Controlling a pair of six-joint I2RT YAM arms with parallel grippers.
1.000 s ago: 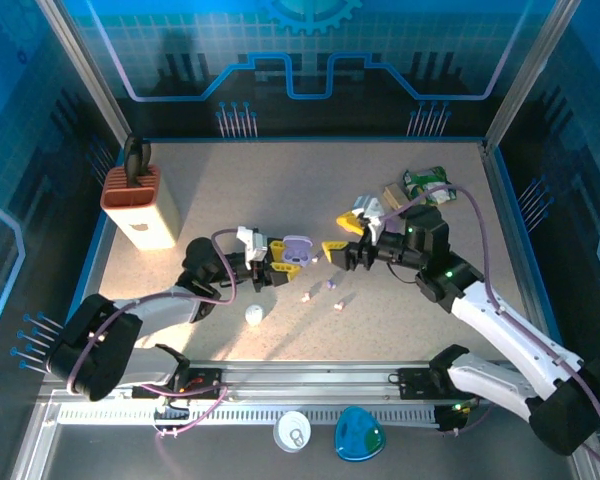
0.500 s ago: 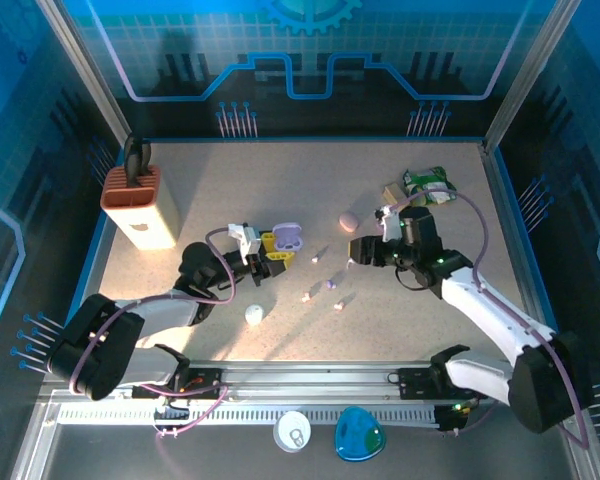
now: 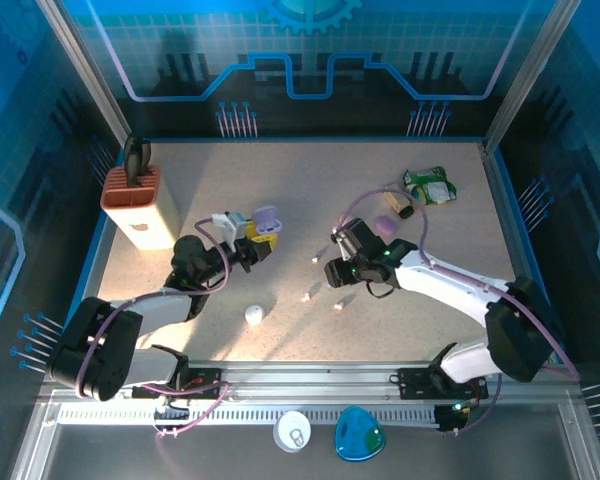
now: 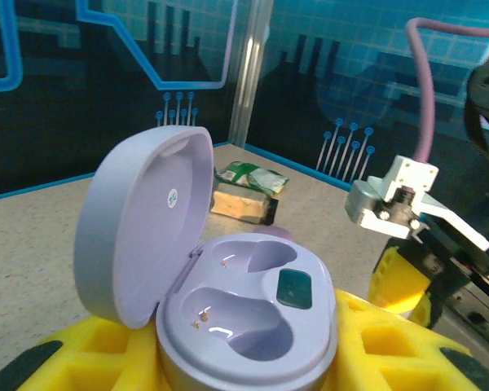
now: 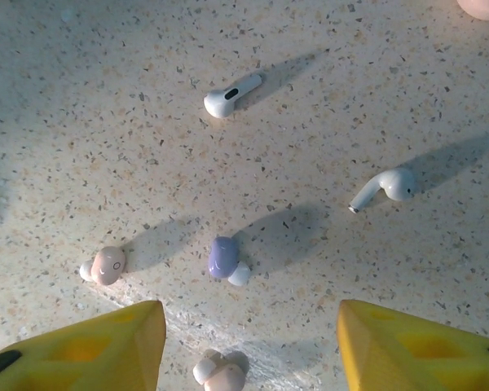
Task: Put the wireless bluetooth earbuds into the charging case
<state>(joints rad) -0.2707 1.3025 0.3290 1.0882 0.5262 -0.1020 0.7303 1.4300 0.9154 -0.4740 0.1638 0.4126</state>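
Swung leftward, right hand [image 5: 244, 338] gapes empty over five earbuds [image 5: 224, 259]; left hand [image 3: 258, 234] clamps one lilac case [image 4: 244, 318].

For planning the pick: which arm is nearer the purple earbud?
Right. The right fingers hover just over the purple earbud; the left fingers hold the open purple case, far off to its left.

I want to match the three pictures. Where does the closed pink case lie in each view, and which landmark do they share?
Top external: the pink case lies right of centre, nearer than the snack packet.
Left wrist: probably the rounded sliver behind the open lilac case, below the packet.
Right wrist: probably the pink curve at the top right corner.
Shared landmark: the speckled tabletop.
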